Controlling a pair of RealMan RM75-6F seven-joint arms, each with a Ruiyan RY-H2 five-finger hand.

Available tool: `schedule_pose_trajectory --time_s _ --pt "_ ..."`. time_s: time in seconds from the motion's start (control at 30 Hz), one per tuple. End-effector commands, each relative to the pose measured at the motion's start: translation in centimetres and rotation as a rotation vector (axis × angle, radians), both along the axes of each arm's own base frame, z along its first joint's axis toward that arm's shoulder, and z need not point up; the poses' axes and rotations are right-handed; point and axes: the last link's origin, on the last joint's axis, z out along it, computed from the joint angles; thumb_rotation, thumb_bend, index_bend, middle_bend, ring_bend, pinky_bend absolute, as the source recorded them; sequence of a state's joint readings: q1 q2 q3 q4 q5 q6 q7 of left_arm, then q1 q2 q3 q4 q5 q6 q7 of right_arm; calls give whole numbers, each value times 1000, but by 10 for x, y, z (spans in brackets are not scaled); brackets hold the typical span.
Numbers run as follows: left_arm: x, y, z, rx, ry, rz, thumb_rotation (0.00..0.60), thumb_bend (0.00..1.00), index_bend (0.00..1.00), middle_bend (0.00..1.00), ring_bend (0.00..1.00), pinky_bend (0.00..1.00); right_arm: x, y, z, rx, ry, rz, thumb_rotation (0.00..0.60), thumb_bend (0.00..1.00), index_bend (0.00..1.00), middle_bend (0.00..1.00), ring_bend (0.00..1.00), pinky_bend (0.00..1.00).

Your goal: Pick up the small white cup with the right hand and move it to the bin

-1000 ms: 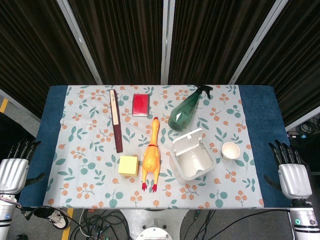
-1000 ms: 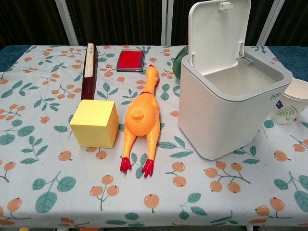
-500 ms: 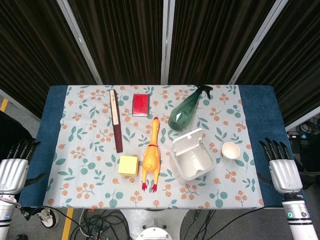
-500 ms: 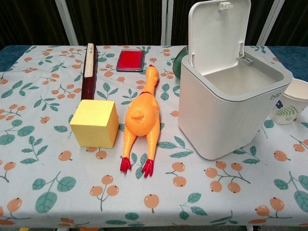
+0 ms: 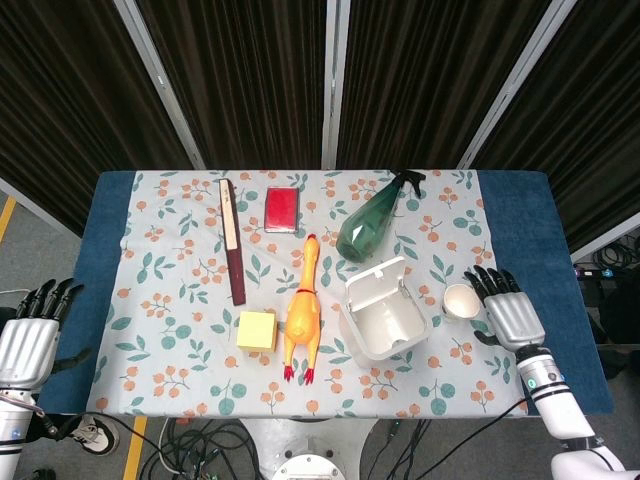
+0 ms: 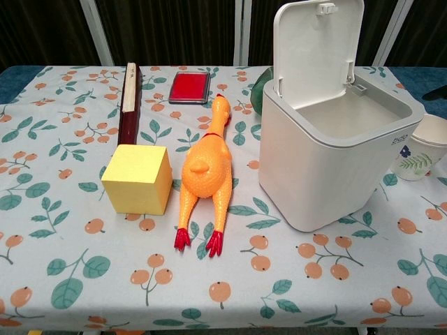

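One cup, one bin, two robot hands at the desk

The cup (image 5: 460, 301) stands just right of the open bin (image 5: 386, 318), cut off at the edge in the chest view. The spray bottle (image 5: 368, 224) is mostly hidden behind the bin there. Right robot hand (image 5: 510, 313) is beside the cup, fingers spread, grasping nothing; left robot hand (image 5: 28, 338) is released too, off the desk's (image 5: 515, 215) near-left corner.
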State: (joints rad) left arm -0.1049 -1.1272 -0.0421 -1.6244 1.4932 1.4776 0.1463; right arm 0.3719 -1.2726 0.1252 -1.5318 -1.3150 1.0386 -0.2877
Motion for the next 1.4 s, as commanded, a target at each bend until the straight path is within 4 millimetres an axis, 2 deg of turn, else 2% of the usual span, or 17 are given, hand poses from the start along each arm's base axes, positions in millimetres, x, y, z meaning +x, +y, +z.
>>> schedule_pose_trajectory --time_s 0.03,0.2,0.3,0.43,0.57,0.77,0.93,1.2,1.4 --pt "0 0 0 -4 3 2 600 96 143 85 43 144 6 -10 -13 20 14 13 600 78 0 0 0 0" --pt "1 0 -1 -8 -1 2 600 96 144 85 43 144 11 -16 -22 41 9 23 600 80 0 0 0 38" --pt "2 1 -1 -14 0 -3 600 97 144 85 43 144 13 -17 -22 38 9 32 600 86 0 19 1 126" --pt "1 2 -1 -16 0 -2 600 96 144 85 43 144 12 -15 -21 29 5 37 600 100 0 131 108 294" --pt "0 1 -2 -18 -1 5 600 97 144 86 43 144 9 -15 -21 31 2 28 600 110 25 180 184 373" --pt "-1 0 -2 -19 0 9 600 96 144 85 43 144 8 -14 -17 16 -11 42 600 133 239 290 274 436" --pt "-1 0 -3 -23 0 9 600 96 144 85 43 144 7 -14 -12 3 -15 49 600 146 360 363 316 462" --pt "-1 0 -3 -21 0 10 600 96 144 85 43 144 10 -11 -2 -25 -38 70 600 152 397 387 339 476" --pt "-1 0 -3 -21 -1 12 600 96 144 85 43 144 30 -2 27 -93 -98 147 600 152 397 388 338 476"
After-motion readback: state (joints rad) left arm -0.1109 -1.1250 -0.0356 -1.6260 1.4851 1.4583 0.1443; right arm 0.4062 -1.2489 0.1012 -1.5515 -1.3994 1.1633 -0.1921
